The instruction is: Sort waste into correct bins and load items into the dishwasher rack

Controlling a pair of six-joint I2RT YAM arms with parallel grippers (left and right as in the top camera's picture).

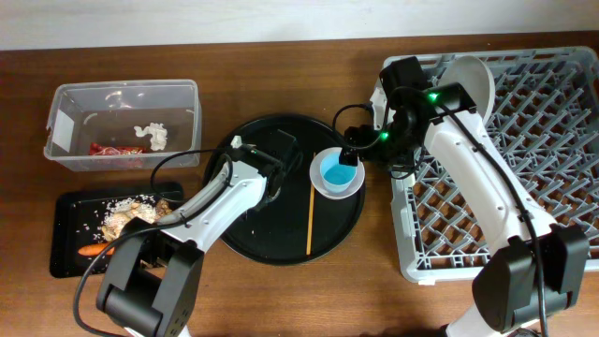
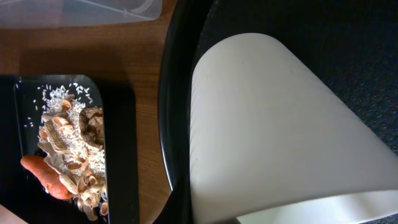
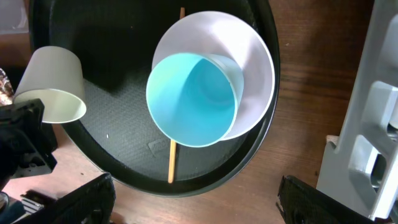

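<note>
Nearest, the shallow black tray (image 1: 67, 225) holds the rice (image 1: 126, 217) and the small orange carrot (image 1: 94, 250); beyond, on the round black tray (image 1: 271, 239), lie the thin wooden stick (image 1: 310, 220) and the small white cup (image 2: 267, 124), on its side; the left claw (image 1: 281, 157) is closed together at this cup, but I cannot tell if it grips it; the right claw (image 3: 196, 186) stands wide apart above the light-blue cup (image 3: 196, 99), which sits in the pale bowl (image 3: 255, 62); farther, the clear tub (image 1: 122, 94) holds the red wrapper (image 1: 112, 149) and the napkin (image 1: 153, 136); the plate (image 1: 473, 84) leans in the grey rack (image 1: 543, 168).
</note>
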